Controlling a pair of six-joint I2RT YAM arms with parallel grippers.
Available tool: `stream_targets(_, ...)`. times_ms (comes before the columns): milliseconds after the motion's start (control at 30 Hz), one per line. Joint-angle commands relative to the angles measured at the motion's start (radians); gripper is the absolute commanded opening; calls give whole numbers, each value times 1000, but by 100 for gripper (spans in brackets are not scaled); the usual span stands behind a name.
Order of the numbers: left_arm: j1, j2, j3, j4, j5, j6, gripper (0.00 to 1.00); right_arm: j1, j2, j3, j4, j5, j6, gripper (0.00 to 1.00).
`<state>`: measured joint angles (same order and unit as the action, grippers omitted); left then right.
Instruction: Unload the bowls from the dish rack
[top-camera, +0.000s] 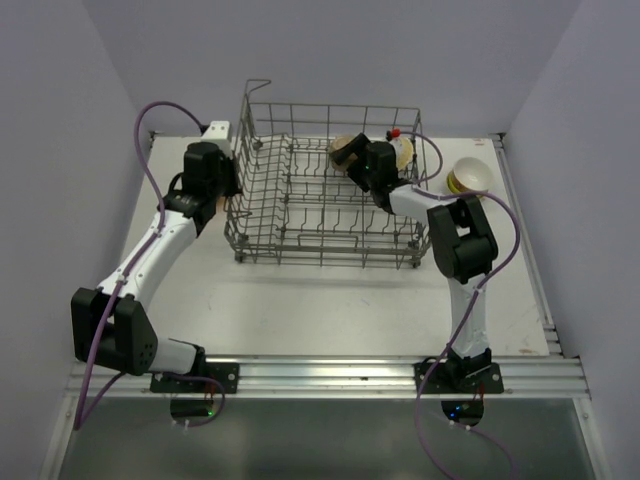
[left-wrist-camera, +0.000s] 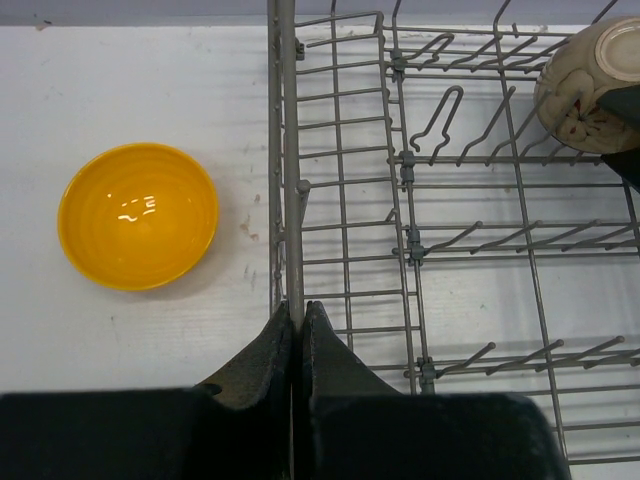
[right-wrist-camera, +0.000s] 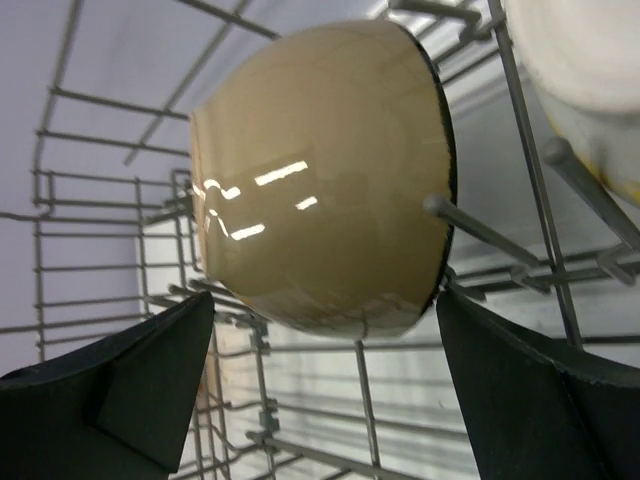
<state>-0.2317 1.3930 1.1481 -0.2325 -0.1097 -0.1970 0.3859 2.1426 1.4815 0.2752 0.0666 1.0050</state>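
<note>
Our right claw (right-wrist-camera: 325, 300) is open and holds nothing; straight ahead, just beyond its fingertips, the beige bowl (right-wrist-camera: 320, 180) lies on its side against the tines, its axis running from one finger toward the other; we judge the claw must advance before it closes. This bowl is in the far right part of the rack (top-camera: 325, 245), so the right arm is nearer. The left claw (left-wrist-camera: 297, 320) is closed on the rack's left wall; a yellow bowl (left-wrist-camera: 138, 215) sits outside that wall on the bench; a white bowl (top-camera: 470, 175) stands near the far right corner.
</note>
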Motion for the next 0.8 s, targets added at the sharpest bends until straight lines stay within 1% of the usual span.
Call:
stream_targets(0,-46,43,2,-18,105,34,0,-2,-12,-41,258,53,35,99)
stream_targets(133,-54,44,2,-16,105,41,0,-2,-27,-118,384,85,38,99)
stream_targets(200,-57,47,1,-16,105,44,0,-2,-24,-130,444,98,38,99)
stream_targets(267,-60,49,1,-16,105,47,0,-2,-12,-127,464,98,41,99)
stream_targets(367,-61,51,1,-16,104,50,0,-4,-1,-161,597,91,26,99)
stream_targets(400,-63,52,1,-16,104,48,0,-5,0,-179,680,91,35,98)
stream_targets(433,-63,54,1,-18,104,50,0,-5,5,-179,700,87,40,98)
stream_targets(567,-64,55,2,-18,104,48,0,-7,42,-147,697,55,49,99)
stream_targets(667,-66,58,2,-19,104,50,0,-12,72,-139,746,30,86,99)
stream_targets(767,-67,61,2,-18,105,51,0,-25,126,-113,820,-37,139,99)
